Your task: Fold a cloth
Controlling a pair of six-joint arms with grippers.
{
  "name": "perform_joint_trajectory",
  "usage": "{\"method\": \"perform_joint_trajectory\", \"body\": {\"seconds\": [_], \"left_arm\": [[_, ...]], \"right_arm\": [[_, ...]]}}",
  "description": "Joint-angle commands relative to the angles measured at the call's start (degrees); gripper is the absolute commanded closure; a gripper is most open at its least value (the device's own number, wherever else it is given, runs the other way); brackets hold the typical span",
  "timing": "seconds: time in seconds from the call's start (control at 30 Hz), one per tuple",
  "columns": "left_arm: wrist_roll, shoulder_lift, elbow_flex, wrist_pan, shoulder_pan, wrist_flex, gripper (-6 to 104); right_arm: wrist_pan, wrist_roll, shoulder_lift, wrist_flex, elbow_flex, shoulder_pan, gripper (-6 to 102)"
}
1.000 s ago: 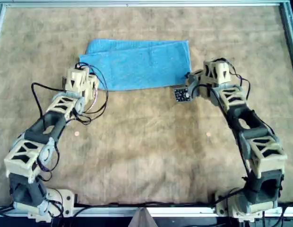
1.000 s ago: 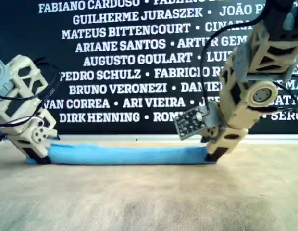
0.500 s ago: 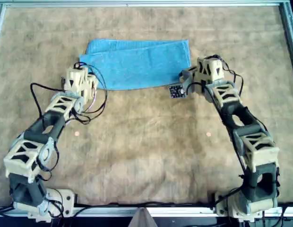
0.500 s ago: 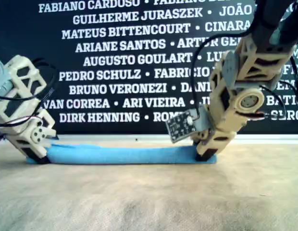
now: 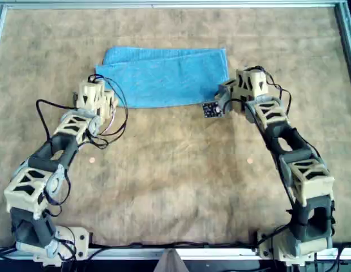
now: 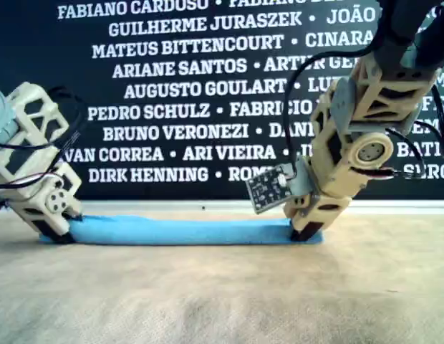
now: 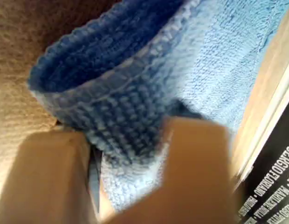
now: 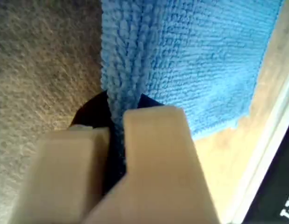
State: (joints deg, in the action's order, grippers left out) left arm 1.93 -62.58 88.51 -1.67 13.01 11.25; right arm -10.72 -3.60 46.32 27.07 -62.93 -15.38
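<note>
Cloth, light blue ribbed towel [image 5: 167,76], lay half-folded on the brown mat [image 5: 175,181]. Your right gripper [image 8: 117,122] had slid inward along its near edge and now pinched that corner; your left gripper [image 7: 130,140] held the opposite corner, ready for the next fold.

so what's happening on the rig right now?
Two arms are working a light blue cloth that lies folded in half on the brown mat. The left tool is pinching one near corner, at the overhead view's left. The right tool is clamped on the other near corner. Both corners are still low, at mat level.
</note>
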Motion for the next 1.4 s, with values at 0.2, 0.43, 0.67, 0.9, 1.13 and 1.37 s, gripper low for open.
{"method": "perform_joint_trajectory", "body": {"seconds": [0.2, 0.43, 0.67, 0.9, 1.13, 1.37], "left_arm": [[0.18, -2.90, -2.29, 0.62, -1.05, -0.44, 94], [0.18, -14.50, 6.33, -0.26, -1.05, -0.35, 98], [0.26, -23.03, 19.16, -0.35, -0.97, -0.35, 98], [0.18, -25.40, 25.58, -0.35, -0.88, -0.44, 98], [0.00, -24.87, 26.19, -0.44, -0.88, -0.35, 98], [0.18, -25.49, 30.41, -0.97, 6.68, -0.35, 98]], "right_arm": [[0.18, -0.35, 4.04, 1.14, 2.37, 0.79, 95], [-0.53, -0.18, 13.01, 6.86, -6.15, 2.46, 95], [-0.53, -0.35, 28.21, 5.98, -23.99, 2.37, 95], [-0.53, -0.26, 34.54, 5.71, -33.05, 2.29, 95], [-0.62, 0.09, 34.72, 5.71, -33.40, 1.76, 95], [-0.62, -0.09, 34.80, 6.77, -34.28, 2.02, 95]]}}
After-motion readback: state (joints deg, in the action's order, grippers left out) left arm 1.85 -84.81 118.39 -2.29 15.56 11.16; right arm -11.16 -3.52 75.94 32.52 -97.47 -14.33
